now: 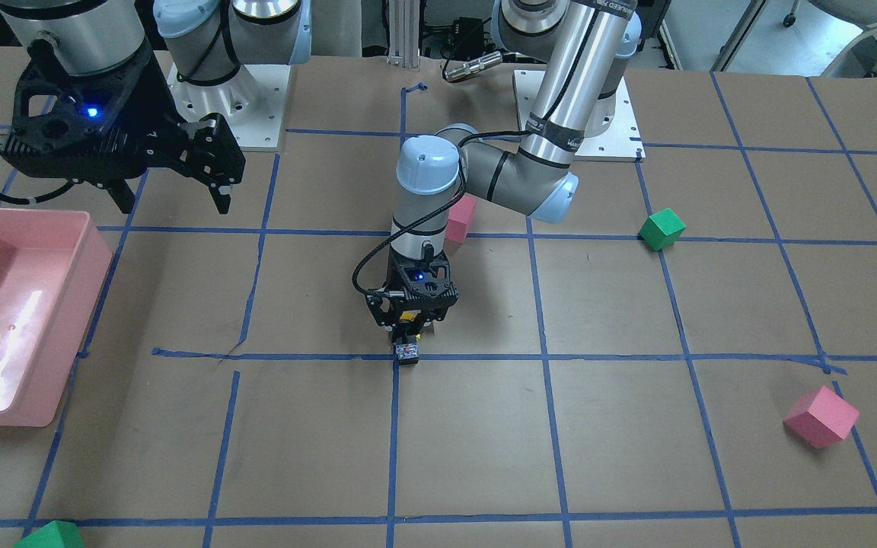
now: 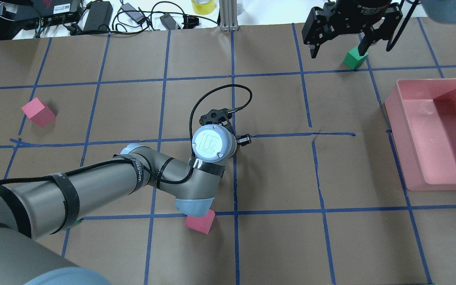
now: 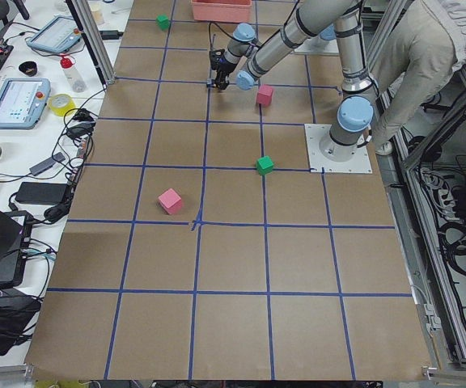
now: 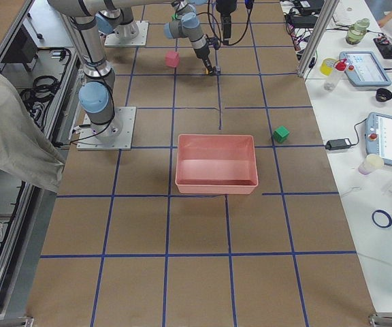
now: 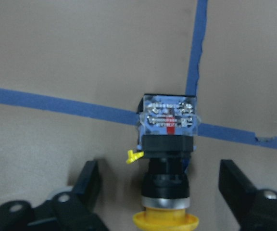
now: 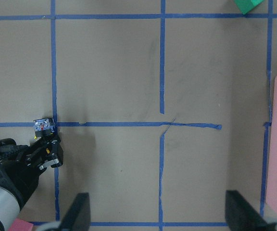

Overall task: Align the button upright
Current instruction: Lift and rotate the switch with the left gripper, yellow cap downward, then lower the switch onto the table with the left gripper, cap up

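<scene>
Fingers, left gripper (image 1: pixel 406 339): partly closed; one black finger (image 5: pixel 88 183) is seen on either side of the button (image 5: pixel 167 130), and no contact is seen.
Fingers, right gripper (image 1: pixel 176 204): spread apart with nothing held between them; only the two fingers (image 6: pixel 78 214) are shown at the bottom of the right wrist view, cut off by the edge.
Button: laid on its side on the table (image 1: pixel 636 426), its body over a crossing of the blue tape lines (image 1: pixel 545 356). The clear block end is pointed away from the left gripper and the yellow cap toward it.
Cut off: the yellow cap is clipped by the bottom edge of the left wrist view.
Hidden: the button is covered by the left arm (image 2: pixel 93 182) in the overhead view and is too small to read in the side views.
Right gripper position: held above the table, well apart from the button, near the pink bin (image 1: pixel 96 251).
Pink cube (image 1: pixel 463 217): partly hidden behind the left arm.
Green cube (image 2: pixel 354 60): partly covered by a right finger in the overhead view.
Not resolved: whether the cap rim touches the table.
</scene>
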